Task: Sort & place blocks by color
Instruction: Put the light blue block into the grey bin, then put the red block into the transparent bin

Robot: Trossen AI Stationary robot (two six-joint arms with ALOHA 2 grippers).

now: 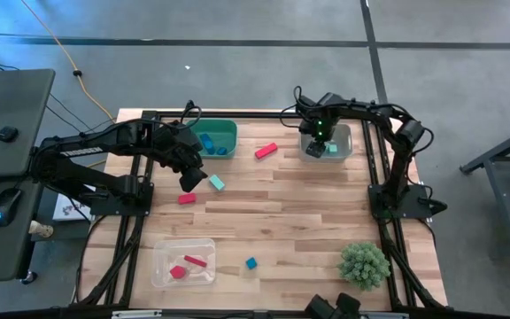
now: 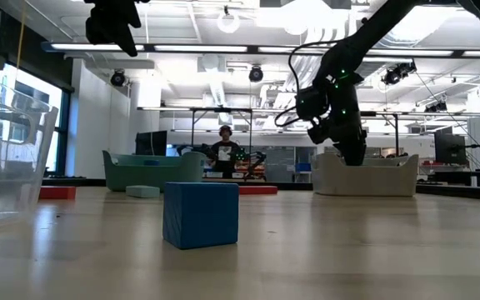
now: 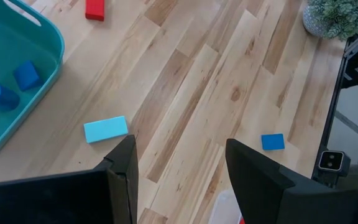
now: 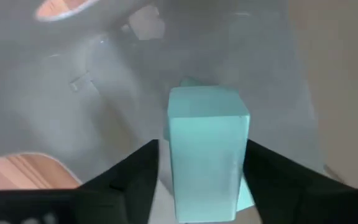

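Note:
My right gripper hangs open over the grey bin at the far right. A light teal block stands between its fingers inside the bin. My left gripper is open above the table, beside the teal bin, which holds blue blocks. On the wood lie a light teal bar, a red block, a red bar and a blue cube. My right gripper comes from above, one finger on either side of the light teal block's upright faces. A thin gap shows at one finger. At the other finger the edges meet, and I cannot tell whether they touch.
A clear bin at the near left holds red blocks. The spiky green plant ball sits at the near right corner. Black frame rails run along the table's left, right and far edges. A person stands far back in the room.

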